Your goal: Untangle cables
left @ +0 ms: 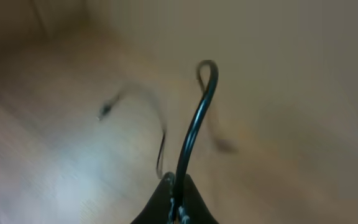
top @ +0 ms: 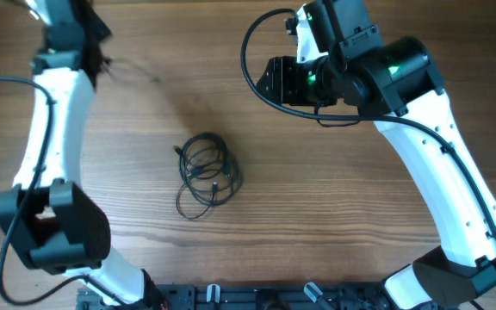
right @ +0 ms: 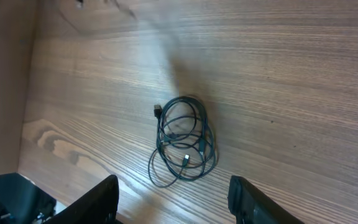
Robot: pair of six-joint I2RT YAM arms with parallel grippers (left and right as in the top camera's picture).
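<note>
A small coiled bundle of thin black cables [top: 205, 172] lies on the wooden table near the middle. It also shows in the right wrist view [right: 182, 146], with a plug end at its upper left. My left gripper [left: 178, 186] is shut on a single black cable [left: 194, 124], which loops upward from the jaws. A blurred loose strand with a plug end [left: 106, 111] hangs beside it. In the overhead view the left gripper [top: 96, 53] is at the far left back. My right gripper [right: 176, 202] is open and empty, raised above the bundle, at the back centre [top: 275, 82].
The wooden table [top: 334, 198] fills the view. A thick dark arm cable [top: 252, 60] loops beside the right wrist. The arm bases and a black rail [top: 231, 297] sit along the front edge. A faint thin strand [top: 136, 73] trails right of the left gripper.
</note>
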